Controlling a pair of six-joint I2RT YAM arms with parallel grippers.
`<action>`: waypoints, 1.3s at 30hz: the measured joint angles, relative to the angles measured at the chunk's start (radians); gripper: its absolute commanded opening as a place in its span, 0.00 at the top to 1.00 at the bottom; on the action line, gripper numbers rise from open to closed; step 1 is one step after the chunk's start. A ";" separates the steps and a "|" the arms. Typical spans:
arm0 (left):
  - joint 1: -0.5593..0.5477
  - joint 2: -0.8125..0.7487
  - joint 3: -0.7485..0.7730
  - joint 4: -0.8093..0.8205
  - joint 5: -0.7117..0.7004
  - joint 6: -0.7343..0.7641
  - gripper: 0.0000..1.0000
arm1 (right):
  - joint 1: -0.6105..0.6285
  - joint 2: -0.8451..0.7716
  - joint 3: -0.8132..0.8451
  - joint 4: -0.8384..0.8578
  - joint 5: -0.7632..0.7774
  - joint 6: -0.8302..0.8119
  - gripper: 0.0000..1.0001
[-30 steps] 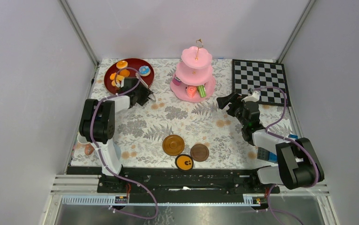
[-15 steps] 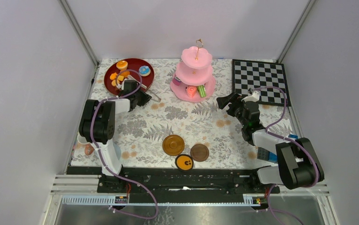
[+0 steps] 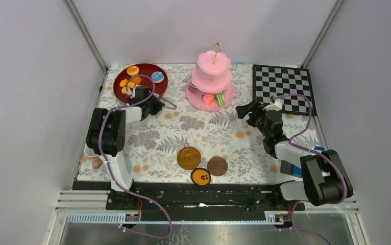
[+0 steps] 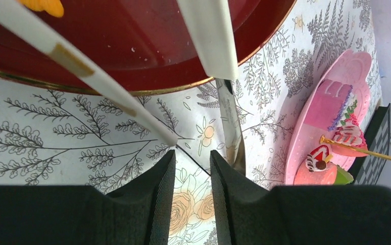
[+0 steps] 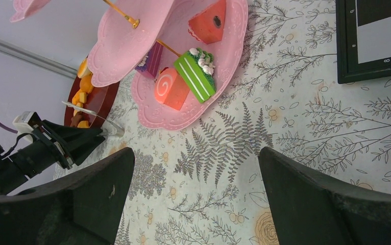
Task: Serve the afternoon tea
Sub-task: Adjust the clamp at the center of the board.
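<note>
The pink three-tier cake stand [image 3: 211, 81] stands at the back middle, with toy pastries [image 3: 214, 98] on its lowest tier. They show as green, pink, purple and red slices [image 5: 196, 76] in the right wrist view. More orange pastries [image 3: 130, 76] lie on a dark red plate [image 3: 152, 87]. My left gripper [image 3: 159, 106] sits low at that plate's right rim. Its jaws [image 4: 192, 153] are open a narrow gap with the tongs' thin metal strip between them. White-armed tongs [image 4: 209, 41] lie just ahead, over the plate [image 4: 132, 46]. My right gripper [image 3: 249, 109] stands wide open and empty right of the stand [image 5: 183, 102].
Two brown saucers [image 3: 189, 157] [image 3: 217, 166] and an orange disc with a face [image 3: 201, 176] lie near the front edge. A chessboard [image 3: 283, 87] fills the back right. Blue blocks [image 3: 290, 166] sit by the right arm's base, and a white cup [image 3: 89, 151] by the left arm.
The tongs have gone from raised over the plate's edge to lying low, right of my left gripper. The left jaws narrowed. The right arm has not moved.
</note>
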 measured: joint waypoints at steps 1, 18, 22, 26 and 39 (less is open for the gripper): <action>0.000 0.001 0.004 0.000 -0.005 0.004 0.69 | 0.000 0.000 0.000 0.000 -0.001 0.000 0.02; 0.000 -0.086 0.024 -0.136 -0.057 0.188 1.00 | 0.003 0.000 0.042 -0.008 -0.062 -0.050 0.02; -0.001 -0.195 0.024 -0.229 -0.060 0.241 1.00 | 0.048 0.000 0.067 -0.030 -0.034 -0.083 0.02; -0.021 -0.328 0.023 -0.307 -0.053 0.286 1.00 | 0.224 0.005 0.134 -0.090 0.046 -0.114 0.02; -0.430 -0.772 -0.332 -0.402 -0.282 0.311 1.00 | 0.561 0.271 0.340 -0.122 0.079 0.149 0.01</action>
